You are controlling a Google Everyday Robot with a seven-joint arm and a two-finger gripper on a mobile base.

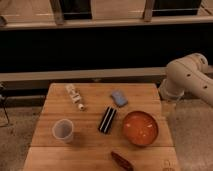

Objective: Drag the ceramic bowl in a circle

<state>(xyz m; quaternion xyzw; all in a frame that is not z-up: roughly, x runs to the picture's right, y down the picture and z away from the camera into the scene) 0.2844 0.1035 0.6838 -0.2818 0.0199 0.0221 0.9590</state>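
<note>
Wooden planks make up the counter [47, 155] that we see from above, with a pale ledge and dark panels behind it.

Toward the right front of the counter sits the ceramic bowl [140, 128], wide, shallow and orange-red, upright and touching none of the other items. Just left of it lies a black rectangular pack [107, 120] with pale stripes. Beyond that, a small blue object [119, 98] rests nearer the back. A white bottle [75, 96] lies on its side at the back left, and a translucent whitish cup [63, 130] stands upright at the front left. A dark reddish-brown item [121, 161] lies at the front edge, just below the bowl.

On the right we see the white robot arm [187, 75] bending down. Its gripper [169, 107] hangs dimly over the counter's right edge, near the bowl's upper right but apart from it. We take its fingers to be spread apart, with nothing between them.
</note>
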